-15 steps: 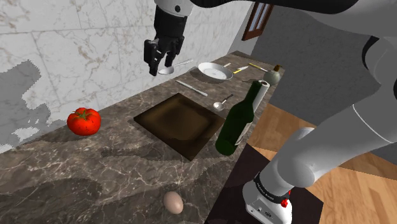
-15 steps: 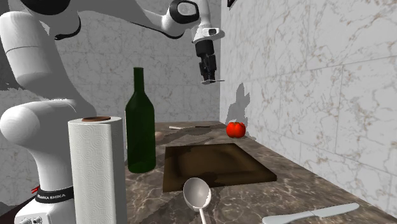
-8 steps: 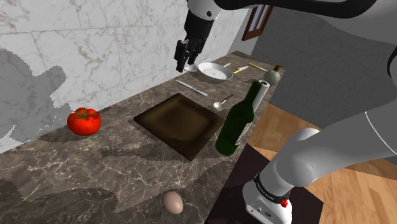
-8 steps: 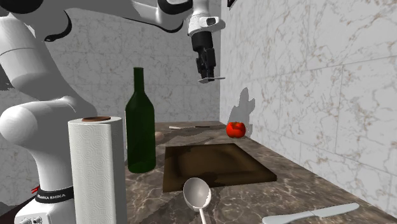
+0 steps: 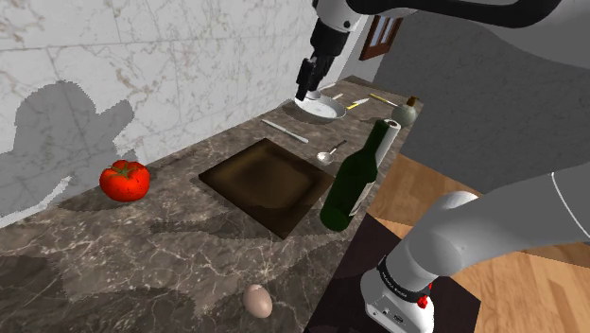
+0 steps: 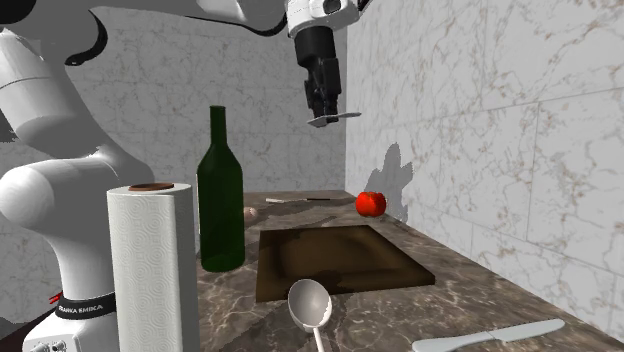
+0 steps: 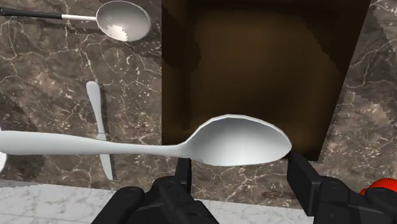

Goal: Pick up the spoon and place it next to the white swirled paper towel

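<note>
The spoon point(image 7: 235, 141) is up in the air, high over the counter point(image 5: 142, 246). The black gripper point(image 6: 322, 108) has it squeezed by its round bowl, one finger on each side. In the wrist view the tip of one finger is hidden behind the spoon. The long handle sticks out sideways and is cut off at the edge of the picture. In the shoulder view the spoon is very small and hard to make out. There it hangs at the tip of the gripper, just above the white plate point(image 5: 320, 106).

Under the spoon, in the wrist view, lies a dark square board point(image 7: 261, 63). Beside the board lie a pale knife point(image 7: 100, 130) and a ladle point(image 7: 124, 19) with a dark handle. The end of that handle is cut off. A bit of red tomato point(image 7: 382, 186) peeks in at the corner.

The paper towel roll point(image 5: 383, 142) stands upright near the counter's front edge, well apart from the spoon. A tall green bottle point(image 5: 350, 189) stands just in front of it in the shoulder view and hides its lower part. An egg point(image 5: 257, 301) lies by itself near the front edge of the counter. In the second exterior view the bottle hides most of the egg. Some small things past the plate are too tiny to name.
</note>
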{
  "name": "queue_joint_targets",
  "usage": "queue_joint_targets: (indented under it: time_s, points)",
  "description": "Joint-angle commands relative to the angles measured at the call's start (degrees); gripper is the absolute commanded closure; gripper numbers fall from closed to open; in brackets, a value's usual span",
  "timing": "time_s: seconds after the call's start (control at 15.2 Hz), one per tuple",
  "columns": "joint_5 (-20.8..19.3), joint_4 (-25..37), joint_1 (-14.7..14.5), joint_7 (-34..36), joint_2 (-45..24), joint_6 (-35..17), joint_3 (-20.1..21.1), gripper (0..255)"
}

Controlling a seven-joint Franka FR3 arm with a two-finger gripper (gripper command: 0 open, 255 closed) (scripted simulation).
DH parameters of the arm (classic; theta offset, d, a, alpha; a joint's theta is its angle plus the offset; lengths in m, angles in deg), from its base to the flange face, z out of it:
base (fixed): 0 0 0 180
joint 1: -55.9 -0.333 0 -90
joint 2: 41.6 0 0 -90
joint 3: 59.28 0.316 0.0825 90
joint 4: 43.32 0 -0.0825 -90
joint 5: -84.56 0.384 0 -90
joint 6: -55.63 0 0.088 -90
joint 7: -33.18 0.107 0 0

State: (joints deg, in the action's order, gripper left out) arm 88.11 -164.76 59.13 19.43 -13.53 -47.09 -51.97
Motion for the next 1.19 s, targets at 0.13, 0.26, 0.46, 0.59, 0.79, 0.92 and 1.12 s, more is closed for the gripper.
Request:
queue_joint_targets:
  time_s: [0.13,0.26,0.46,0.59,0.79,0.92,1.12]
  points:
    - [-1.2,-1.0,1.7,-5.9,1.1,0.2,-4.6,255]
    - [-1.8,-1.0,2.6,-8.7,1.1,0.3,-6.8,255]
    - [-2.8,-0.6,3.9,-12.9,0.6,0.4,-10.2,255]
    - [-3.3,0.0,4.7,-15.7,0.0,0.4,-12.4,255]
    - [-4.1,1.4,5.9,-19.9,-1.4,0.5,-15.7,255]
    - [-4.4,2.7,6.7,-22.8,-2.7,0.5,-17.9,255]
    - [-4.7,5.0,7.7,-27.1,-5.0,0.6,-21.2,255]
